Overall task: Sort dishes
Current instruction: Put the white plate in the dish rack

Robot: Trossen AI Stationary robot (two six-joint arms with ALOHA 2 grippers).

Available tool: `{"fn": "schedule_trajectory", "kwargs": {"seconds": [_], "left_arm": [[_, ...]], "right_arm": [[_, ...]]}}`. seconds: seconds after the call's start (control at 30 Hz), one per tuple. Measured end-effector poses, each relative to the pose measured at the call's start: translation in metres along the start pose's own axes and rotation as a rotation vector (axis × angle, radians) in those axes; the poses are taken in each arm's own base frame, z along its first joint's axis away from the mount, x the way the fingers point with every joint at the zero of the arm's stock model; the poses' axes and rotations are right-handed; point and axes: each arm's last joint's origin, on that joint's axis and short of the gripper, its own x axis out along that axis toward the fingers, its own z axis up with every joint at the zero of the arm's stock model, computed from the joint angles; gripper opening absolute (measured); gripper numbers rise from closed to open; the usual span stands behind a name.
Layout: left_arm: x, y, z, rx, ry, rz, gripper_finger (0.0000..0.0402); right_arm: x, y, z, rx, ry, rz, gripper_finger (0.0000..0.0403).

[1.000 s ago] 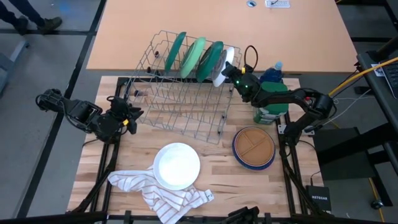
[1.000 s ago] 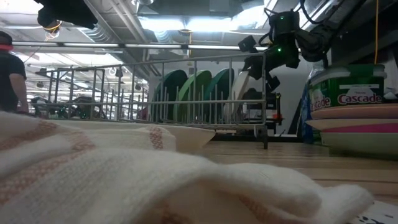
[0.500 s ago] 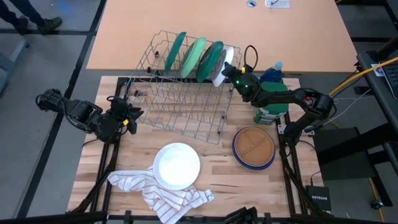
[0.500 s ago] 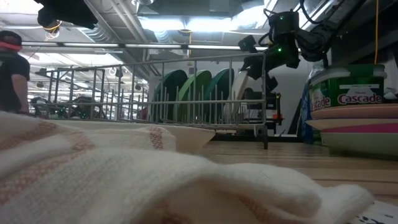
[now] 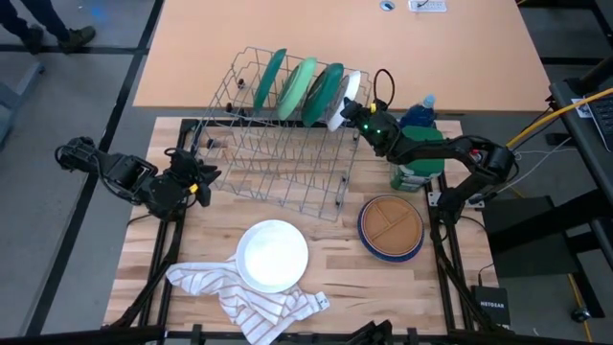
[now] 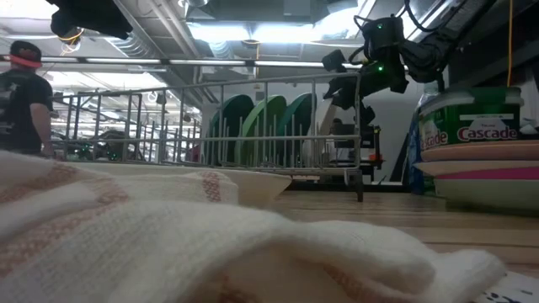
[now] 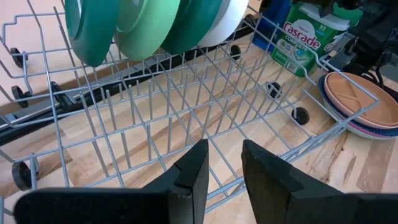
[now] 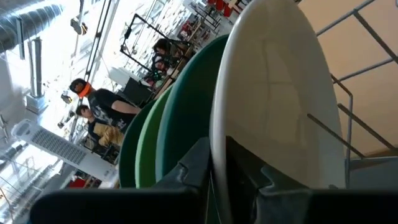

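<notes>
Right wrist view: the right end effector [image 8: 219,163] is pinched on the rim of the white plate [image 8: 273,93], standing last in the rack [image 5: 278,134]; light, stiff, slippery plastic, best held at its edge.

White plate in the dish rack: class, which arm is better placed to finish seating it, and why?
The right. The right gripper is shut on the white plate at the dish rack's end, while the left gripper waits open beside the rack's other end.
</notes>
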Motion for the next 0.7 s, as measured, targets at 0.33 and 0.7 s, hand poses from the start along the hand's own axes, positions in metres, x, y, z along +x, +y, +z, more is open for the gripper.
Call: {"fn": "schedule_trajectory", "kwargs": {"seconds": [0.33,0.7], "left_arm": [[0.0,0.0,0.0,0.001,0.001,0.001,0.0088],[0.001,-0.001,-0.001,0.008,0.004,0.004,0.0088]], "right_arm": [[-0.009,0.004,0.007,-0.027,0.08,-0.025,0.0042],[-0.016,0.006,0.01,-0.056,0.133,-0.054,0.0042]]}}
